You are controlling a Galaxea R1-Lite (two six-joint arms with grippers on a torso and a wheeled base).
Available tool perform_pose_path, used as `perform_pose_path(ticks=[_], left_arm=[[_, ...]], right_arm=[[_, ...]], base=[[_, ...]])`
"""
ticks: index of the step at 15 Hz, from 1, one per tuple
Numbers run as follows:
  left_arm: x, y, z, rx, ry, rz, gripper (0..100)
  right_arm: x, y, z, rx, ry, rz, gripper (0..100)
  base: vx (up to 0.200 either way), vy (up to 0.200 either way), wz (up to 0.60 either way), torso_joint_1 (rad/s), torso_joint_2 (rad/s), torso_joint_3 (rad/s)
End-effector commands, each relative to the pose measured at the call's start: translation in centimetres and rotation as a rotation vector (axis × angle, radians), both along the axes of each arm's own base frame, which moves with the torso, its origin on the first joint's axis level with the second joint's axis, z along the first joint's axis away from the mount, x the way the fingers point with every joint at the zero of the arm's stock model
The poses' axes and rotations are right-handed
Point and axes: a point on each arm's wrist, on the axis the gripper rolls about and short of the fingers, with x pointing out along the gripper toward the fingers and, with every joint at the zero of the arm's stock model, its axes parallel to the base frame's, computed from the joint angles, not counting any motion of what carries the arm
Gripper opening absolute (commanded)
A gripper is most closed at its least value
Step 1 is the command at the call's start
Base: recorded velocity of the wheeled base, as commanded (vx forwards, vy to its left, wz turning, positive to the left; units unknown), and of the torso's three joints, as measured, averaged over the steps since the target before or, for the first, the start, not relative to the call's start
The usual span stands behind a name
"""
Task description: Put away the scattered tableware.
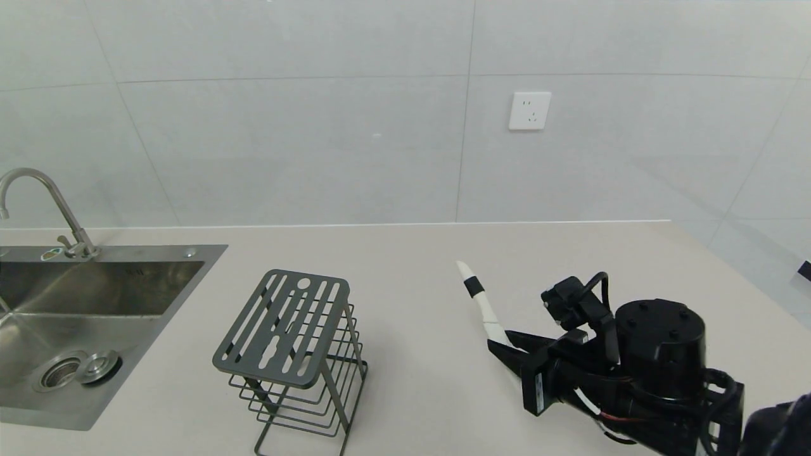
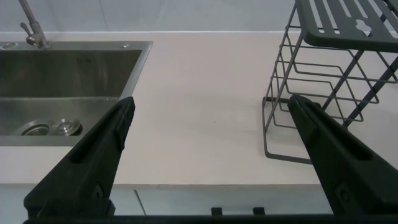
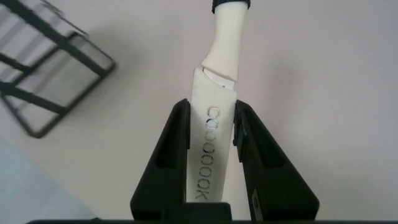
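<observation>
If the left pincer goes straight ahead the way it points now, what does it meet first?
The left pincer would probably meet the back wall, passing over the bare countertop between the sink and the wire rack; depth is unclear.

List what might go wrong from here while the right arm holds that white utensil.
1. The right gripper clamps the white utensil near one end, with the rest sticking out, so it may pivot or slip in transit.
2. The slots in the rack look narrow. A tilted utensil might catch on the top plate and shove the wire rack.
</observation>
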Motion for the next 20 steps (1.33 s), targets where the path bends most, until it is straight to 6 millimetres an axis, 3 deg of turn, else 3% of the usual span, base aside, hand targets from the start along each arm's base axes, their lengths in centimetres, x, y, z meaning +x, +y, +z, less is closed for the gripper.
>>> perform_pose_path(ticks=[1, 4, 9, 11, 12, 16, 18, 20], left_arm=[[0.0, 0.0, 0.0, 0.000, 0.001, 0.000, 100], [0.0, 0.0, 0.0, -0.003, 0.001, -0.017, 100], [0.0, -0.2, 0.6, 0.080, -0.059, -0.095, 100], [-0.9, -0.4, 4.3, 0.118, -0.417, -0.155, 100], [-1.3, -0.6, 4.9, 0.133, -0.452, -0.243, 100], [-1.5, -0.6, 9.0, -0.062, -0.439, -0.398, 100], [0.5, -0.6, 12.0, -0.152, -0.334, -0.576, 100], [2.4, -1.0, 13.5, -0.168, -0.271, -0.742, 100]], right_arm=[[-1.2, 0.4, 3.7, 0.095, -0.132, 0.116, 0], [-1.6, -0.6, 3.9, 0.078, -0.227, 0.246, 0], [-0.1, -2.5, 4.3, 0.082, -0.313, 0.321, 0], [-0.2, -3.3, 4.0, 0.079, -0.334, 0.359, 0], [-0.2, -3.4, 4.0, 0.074, -0.354, 0.396, 0], [-0.3, -3.3, 3.9, 0.060, -0.381, 0.464, 0], [-0.6, -2.8, 4.4, 0.083, -0.415, 0.484, 0], [-0.8, -2.6, 4.7, 0.114, -0.428, 0.490, 0]], base=[[0.000, 0.000, 0.00, 0.000, 0.00, 0.000], [0.000, 0.000, 0.00, 0.000, 0.00, 0.000], [0.000, 0.000, 0.00, 0.000, 0.00, 0.000], [0.000, 0.000, 0.00, 0.000, 0.00, 0.000], [0.000, 0.000, 0.00, 0.000, 0.00, 0.000], [0.000, 0.000, 0.00, 0.000, 0.00, 0.000], [0.000, 0.000, 0.00, 0.000, 0.00, 0.000], [0.000, 0.000, 0.00, 0.000, 0.00, 0.000]])
